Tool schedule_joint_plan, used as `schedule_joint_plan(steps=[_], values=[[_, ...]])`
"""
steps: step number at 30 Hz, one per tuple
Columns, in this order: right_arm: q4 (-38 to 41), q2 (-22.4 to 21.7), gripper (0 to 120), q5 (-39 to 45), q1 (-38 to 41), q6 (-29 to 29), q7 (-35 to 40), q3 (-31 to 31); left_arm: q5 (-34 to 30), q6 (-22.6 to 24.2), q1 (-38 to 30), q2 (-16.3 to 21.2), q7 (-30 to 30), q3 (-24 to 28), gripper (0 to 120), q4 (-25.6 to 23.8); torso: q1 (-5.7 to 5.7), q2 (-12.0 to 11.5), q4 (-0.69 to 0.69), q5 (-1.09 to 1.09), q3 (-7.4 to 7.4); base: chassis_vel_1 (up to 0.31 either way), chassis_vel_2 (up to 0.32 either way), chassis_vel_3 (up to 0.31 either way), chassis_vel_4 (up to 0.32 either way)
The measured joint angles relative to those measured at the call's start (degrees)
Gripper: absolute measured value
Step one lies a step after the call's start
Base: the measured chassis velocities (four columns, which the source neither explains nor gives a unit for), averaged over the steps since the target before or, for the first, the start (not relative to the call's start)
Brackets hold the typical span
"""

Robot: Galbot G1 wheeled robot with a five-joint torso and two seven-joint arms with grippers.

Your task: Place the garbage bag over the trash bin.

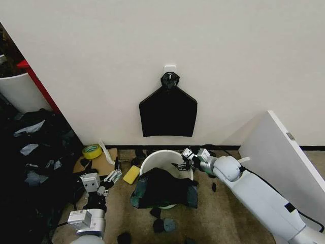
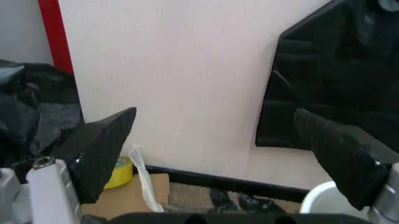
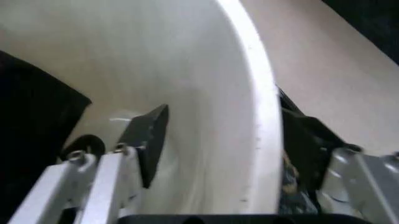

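The trash bin point(image 1: 152, 161) is a round cream-white bucket standing on the floor against the wall. A black garbage bag point(image 1: 163, 189) lies crumpled over its near rim and hangs down the front. My right gripper point(image 1: 181, 163) is at the bin's right rim. In the right wrist view it point(image 3: 224, 112) is open and straddles the rim point(image 3: 262, 116), one finger inside and one outside, with the dark bag point(image 3: 34, 121) deeper in the bin. My left gripper point(image 1: 112, 176) hovers left of the bin, open and empty point(image 2: 215, 114), facing the wall.
A second black bag point(image 1: 168, 113) hangs from a wall hook above the bin. A heap of black bags point(image 1: 35, 152) and a white tub with red trim point(image 1: 20, 90) are at the left. A yellow tape roll point(image 1: 92, 151) lies on cardboard point(image 1: 99, 163). A white board point(image 1: 284, 152) leans at the right.
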Motion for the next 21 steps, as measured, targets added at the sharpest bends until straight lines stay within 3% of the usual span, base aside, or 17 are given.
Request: schedule_joint_plan(steps=[1, 7, 16, 19, 21], values=[[0.00, 0.00, 61, 0.00, 0.00, 0.00, 0.00, 0.00, 0.00, 0.00, 0.00, 0.00, 0.00, 0.00, 100, 0.00, 0.00, 0.00, 0.00, 0.00, 0.00, 0.000, 0.000, 0.000, 0.000], [0.24, 0.14, 34, -1.00, -2.72, 0.11, 0.48, 0.81, 0.10, -0.11, 0.21, -0.26, -0.88, 0.72, 100, -0.59, 0.00, 0.00, 0.01, 0.00, 0.00, 0.000, 0.000, 0.000, 0.000], [2.55, -1.05, 14, 1.42, -6.44, -0.61, 3.10, 3.27, 0.16, 0.48, -0.83, -0.19, -0.95, 2.03, 100, 0.06, 0.00, 0.01, -0.01, 0.00, 0.00, 0.000, 0.000, 0.000, 0.000], [4.98, -2.06, 7, 7.15, -7.75, -4.34, 8.33, 3.29, 0.12, 0.51, -0.83, -0.08, -0.95, 1.93, 100, 0.29, 0.00, 0.00, 0.00, 0.01, 0.01, 0.000, 0.000, 0.000, 0.000], [7.74, -2.57, 5, 13.62, -8.36, -9.75, 15.25, 3.08, 0.06, 0.51, -0.83, -0.07, -0.96, 1.85, 100, 0.43, 0.01, 0.00, 0.03, 0.06, 0.02, 0.000, 0.000, 0.000, 0.000]])
